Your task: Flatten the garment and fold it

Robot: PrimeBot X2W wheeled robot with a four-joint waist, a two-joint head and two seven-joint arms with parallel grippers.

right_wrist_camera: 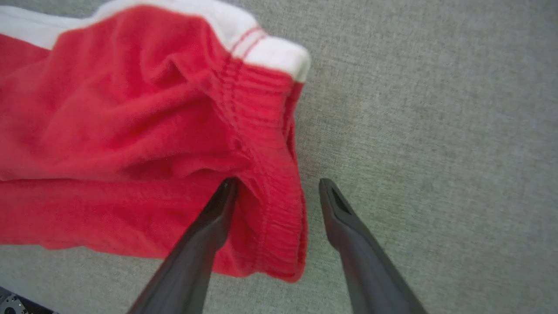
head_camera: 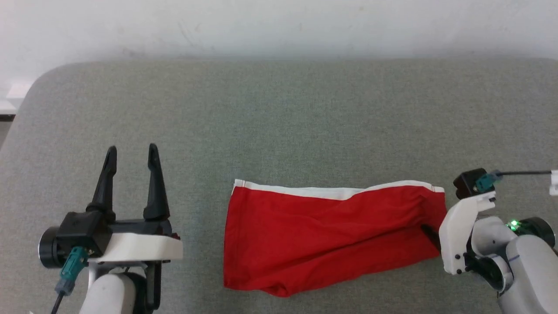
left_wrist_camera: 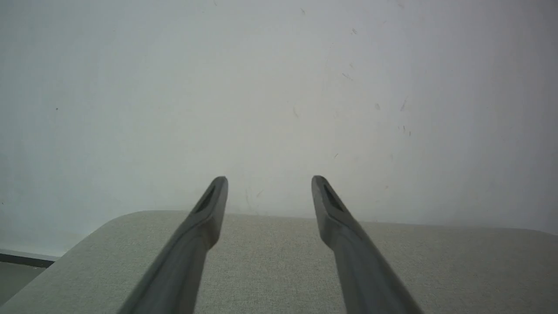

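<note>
A red garment [head_camera: 322, 235] with a white band along its far edge lies wrinkled on a grey table [head_camera: 279, 109]. The left gripper [head_camera: 132, 149] sits well to its left, fingers apart and empty. The right gripper [right_wrist_camera: 277, 183] straddles the garment's right hem, fingers spread, one seemingly tucked into a fold.

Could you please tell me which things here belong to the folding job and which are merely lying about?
Job in hand:
garment
right tool, open, astride the garment's end
left tool, open, apart from the garment

Just surroundings:
table
wall
</note>
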